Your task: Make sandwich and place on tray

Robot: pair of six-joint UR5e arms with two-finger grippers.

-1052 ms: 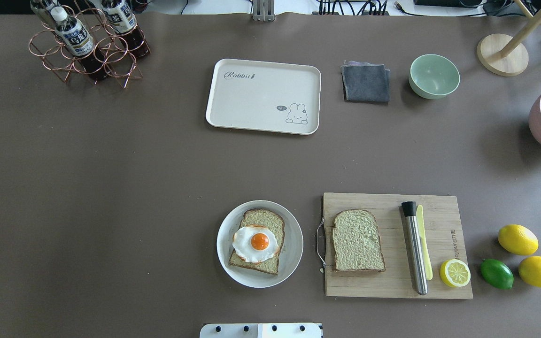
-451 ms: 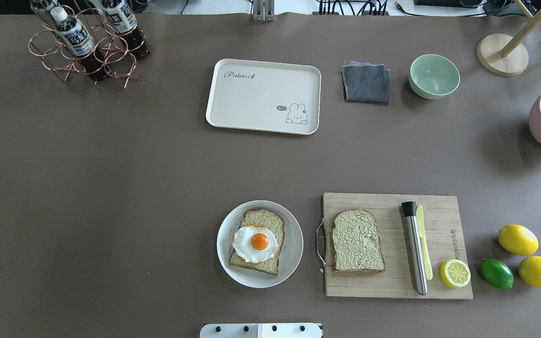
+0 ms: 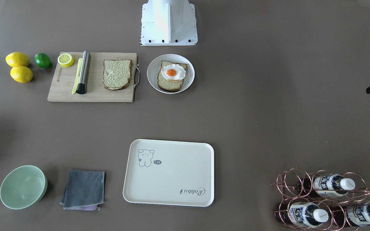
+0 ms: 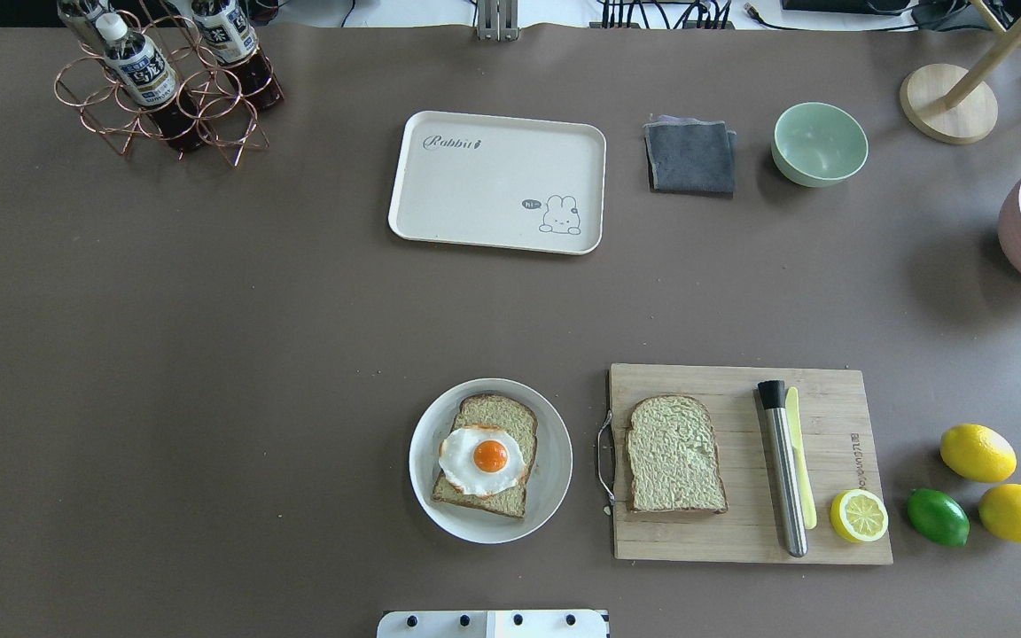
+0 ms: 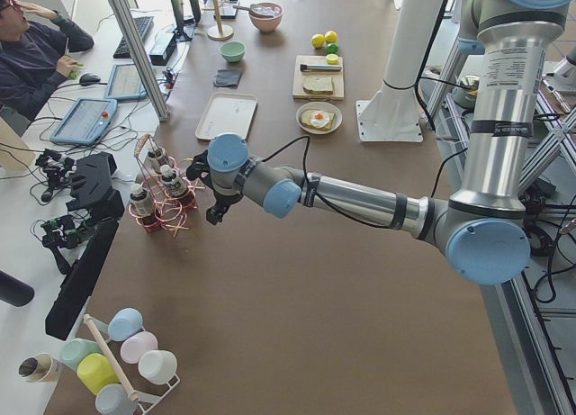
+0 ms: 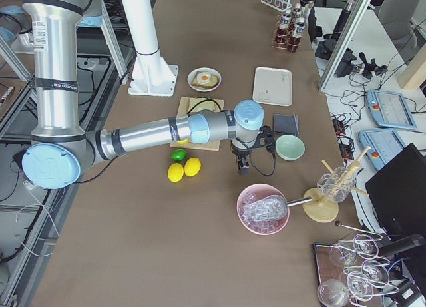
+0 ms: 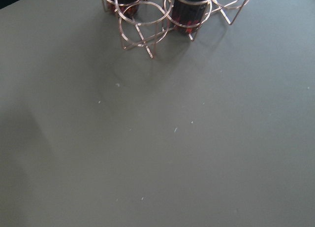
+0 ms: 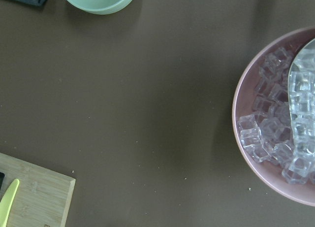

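as nothing on the surface [image 4: 209, 354] is shifting since a moment ago, the egg-topped slice [image 4: 499, 413] is sitting in the white dish [image 4: 557, 461] and the other slice [image 4: 675, 455] on the cutting board [image 4: 741, 532], both well apart from the tray [image 4: 457, 190]. the left claw [image 5: 213, 217] and right claw [image 6: 241, 164] are hovering, and i cannot tell how far either is opening.

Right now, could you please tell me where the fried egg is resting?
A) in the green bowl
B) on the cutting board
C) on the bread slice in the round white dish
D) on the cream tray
C: the fried egg lies on the bread slice in the round white dish.
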